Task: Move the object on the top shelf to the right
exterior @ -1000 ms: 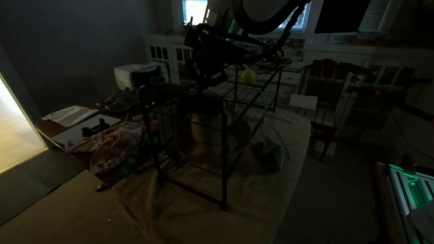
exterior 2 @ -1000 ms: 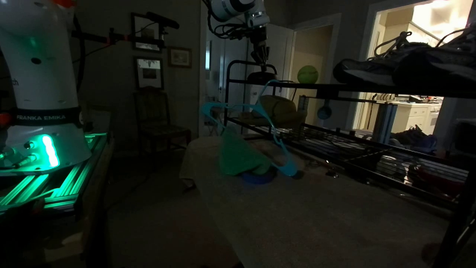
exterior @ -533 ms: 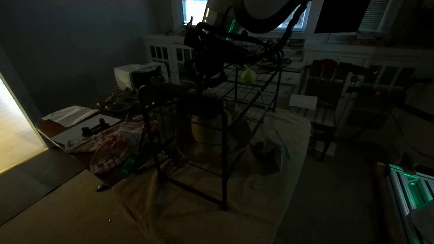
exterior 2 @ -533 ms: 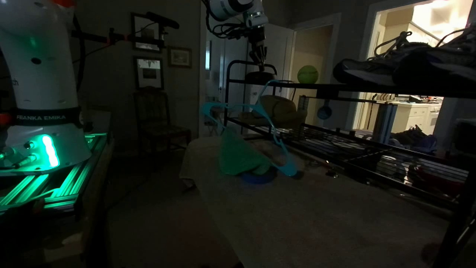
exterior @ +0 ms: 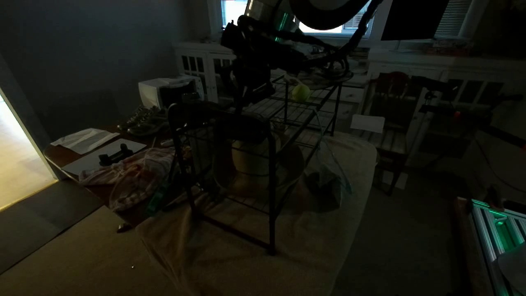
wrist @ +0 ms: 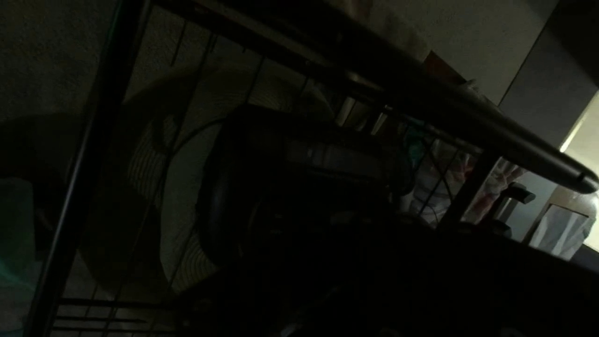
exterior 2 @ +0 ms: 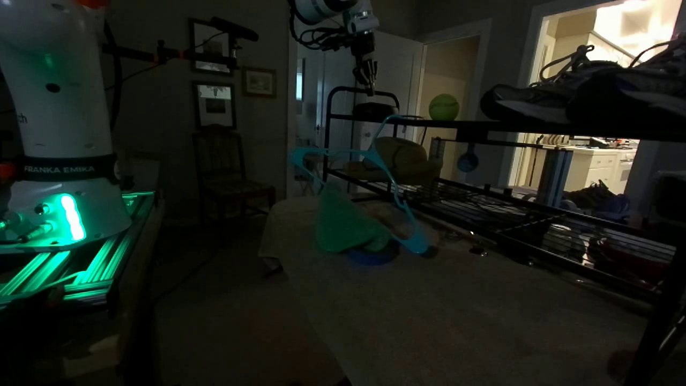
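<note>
In an exterior view the room is dim, with a lit doorway (exterior: 24,156) beyond the left edge of the table (exterior: 61,158). Papers (exterior: 84,139) and a dumbbell (exterior: 116,155) lie toward that edge; a tan cloth (exterior: 316,246) drapes the right one and carries the black rack (exterior: 272,197). On the top shelf (exterior 2: 504,127) rest sneakers (exterior 2: 600,96), a tennis ball (exterior 2: 444,107) and, at the hooped end, the dark object (exterior 2: 374,111). The arm (exterior 2: 321,9) reaches in high, wrist bent down, the gripper (exterior 2: 370,91) hanging just above the dark object, seemingly apart; in this gloom I cannot tell whether it is spread or pressed together.
</note>
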